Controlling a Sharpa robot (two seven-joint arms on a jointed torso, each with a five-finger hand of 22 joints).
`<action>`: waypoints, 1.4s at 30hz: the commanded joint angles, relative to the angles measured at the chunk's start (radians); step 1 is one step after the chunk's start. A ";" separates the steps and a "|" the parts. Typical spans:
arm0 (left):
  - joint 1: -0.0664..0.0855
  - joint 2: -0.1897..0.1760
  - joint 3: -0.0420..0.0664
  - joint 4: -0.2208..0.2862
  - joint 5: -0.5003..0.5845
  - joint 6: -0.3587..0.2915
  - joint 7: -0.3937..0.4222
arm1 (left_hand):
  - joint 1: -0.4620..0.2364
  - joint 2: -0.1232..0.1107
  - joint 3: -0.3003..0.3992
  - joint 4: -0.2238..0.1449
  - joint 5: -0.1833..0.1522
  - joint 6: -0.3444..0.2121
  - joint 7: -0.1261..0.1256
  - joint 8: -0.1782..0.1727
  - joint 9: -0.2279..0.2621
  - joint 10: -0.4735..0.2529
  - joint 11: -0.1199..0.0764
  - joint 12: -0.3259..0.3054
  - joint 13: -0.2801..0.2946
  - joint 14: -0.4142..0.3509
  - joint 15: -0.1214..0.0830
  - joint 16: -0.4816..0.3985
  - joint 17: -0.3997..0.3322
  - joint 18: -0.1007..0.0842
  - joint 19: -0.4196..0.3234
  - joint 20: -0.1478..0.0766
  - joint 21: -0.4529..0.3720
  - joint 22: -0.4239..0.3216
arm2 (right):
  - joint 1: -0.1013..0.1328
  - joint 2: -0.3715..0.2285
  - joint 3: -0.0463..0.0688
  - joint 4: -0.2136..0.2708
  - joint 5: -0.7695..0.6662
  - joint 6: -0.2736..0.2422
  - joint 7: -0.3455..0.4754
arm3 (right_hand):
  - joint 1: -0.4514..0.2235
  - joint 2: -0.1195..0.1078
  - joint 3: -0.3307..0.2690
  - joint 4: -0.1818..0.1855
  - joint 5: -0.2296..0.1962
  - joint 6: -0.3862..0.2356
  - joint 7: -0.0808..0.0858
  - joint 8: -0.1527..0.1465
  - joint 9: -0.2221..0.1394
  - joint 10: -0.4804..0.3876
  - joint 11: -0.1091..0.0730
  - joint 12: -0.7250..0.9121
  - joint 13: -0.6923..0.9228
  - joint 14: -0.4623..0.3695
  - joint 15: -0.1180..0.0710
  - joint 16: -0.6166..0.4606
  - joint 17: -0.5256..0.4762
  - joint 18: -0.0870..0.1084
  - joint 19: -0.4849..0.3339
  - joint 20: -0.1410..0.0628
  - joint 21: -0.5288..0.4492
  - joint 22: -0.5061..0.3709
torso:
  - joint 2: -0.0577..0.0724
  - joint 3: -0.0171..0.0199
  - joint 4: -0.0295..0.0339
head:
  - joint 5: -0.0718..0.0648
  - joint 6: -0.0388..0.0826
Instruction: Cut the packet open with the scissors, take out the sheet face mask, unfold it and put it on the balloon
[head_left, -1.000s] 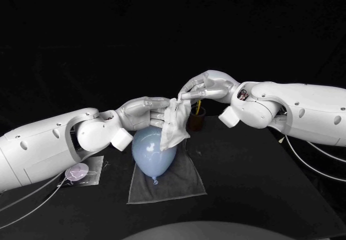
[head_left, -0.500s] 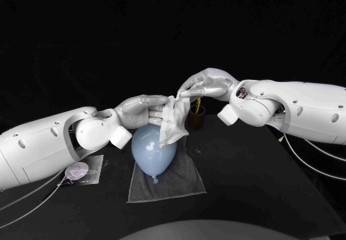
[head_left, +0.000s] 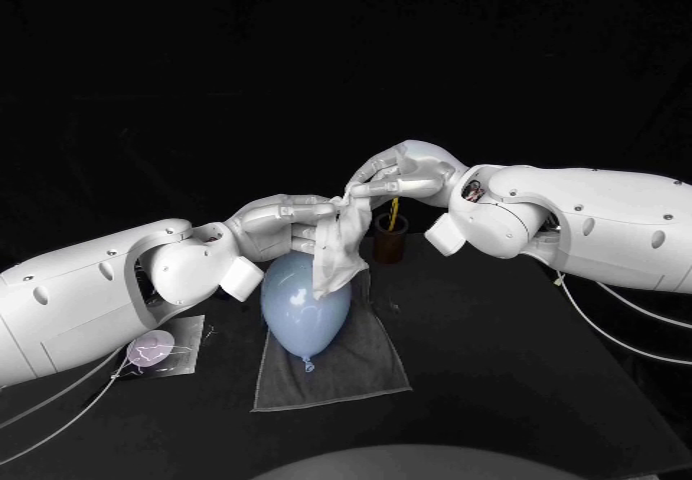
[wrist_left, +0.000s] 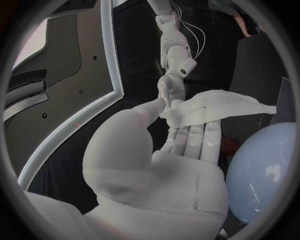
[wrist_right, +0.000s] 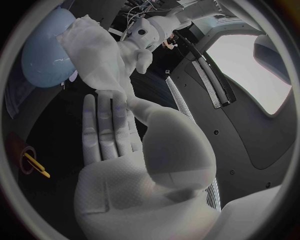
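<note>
- The mask (head_left: 340, 248) is a thin, damp-looking, limp sheet. It hangs as a crumpled, half-folded strip between the two hands, with its lower end hanging free, clear of the balloon (head_left: 304, 305).
- Handling guess: it will cling to itself and could tear under a hard tug. Best taken by the edges or corners and drawn apart gently.
- The balloon is light, smooth and springy. It lies on a grey cloth (head_left: 353, 370) on the table (head_left: 519, 370), knot toward the robot. A sideways push would probably roll it.
- The left hand (head_left: 284, 224) sits just above the balloon's far end. Its thumb presses onto the fingers, pinching a fold of the mask, and the sheet lies across the fingertips.
- The right hand (head_left: 398, 176) is higher and close beside the left, wrist bent down. Its fingers are curled in, pinching the mask's top edge.
- Judged step: unfolding. The mask is not yet spread over the balloon.
- Aside: the packet (head_left: 162, 348) lies by the left forearm. A dark cup (head_left: 389, 245) holds a yellow handle, presumably the scissors (head_left: 394, 212).
</note>
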 joint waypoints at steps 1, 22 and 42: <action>0.001 0.004 0.001 0.000 -0.070 -0.089 0.005 | 0.002 -0.014 -0.028 0.004 0.002 0.006 0.103 -0.004 -0.017 0.021 -0.006 0.014 0.003 -0.005 -0.003 0.005 0.012 0.016 -0.006 0.003 -0.004 -0.003 | 0.001 0.004 0.001 0.008 0.012 -0.027 0.006 | 0.000 0.007 -0.001 -0.005 0.004 0.005 -0.001 0.007 0.001 -0.001 -0.005 -0.003 0.001 0.006 -0.001 -0.003 0.001 0.012 -0.007 -0.002 0.005 0.001 | 0.000 -0.0003 0.0002 | -0.001 0.006; 0.001 0.035 0.001 -0.017 -0.267 -0.262 -0.045 | 0.126 -0.003 -0.313 0.071 0.003 0.026 0.099 -0.036 -0.214 -0.075 -0.010 0.416 0.180 -0.308 0.007 0.518 0.313 0.014 -0.066 0.020 0.052 0.022 | 0.001 0.077 0.001 -0.040 0.016 -0.046 0.004 | -0.002 0.007 -0.002 -0.007 0.004 0.003 -0.001 0.007 0.002 -0.002 -0.005 -0.004 0.002 0.007 0.000 -0.004 0.001 0.012 -0.009 -0.002 0.007 0.003 | 0.000 -0.0009 0.0015 | -0.003 0.025; 0.001 0.058 0.001 -0.034 -0.319 -0.366 -0.015 | 0.234 0.067 -0.220 0.067 -0.003 0.605 -0.041 -0.242 -0.397 -0.039 -0.153 0.904 0.429 -0.212 -0.130 0.925 0.462 0.002 0.020 -0.116 0.373 0.234 | 0.000 0.122 0.000 -0.067 0.005 -0.055 -0.012 | -0.004 0.008 -0.002 -0.008 0.004 0.002 -0.001 0.007 0.002 -0.003 -0.005 -0.005 0.002 0.007 0.000 -0.005 0.001 0.012 -0.011 -0.002 0.008 0.004 | 0.000 0.0000 0.0004 | -0.001 0.026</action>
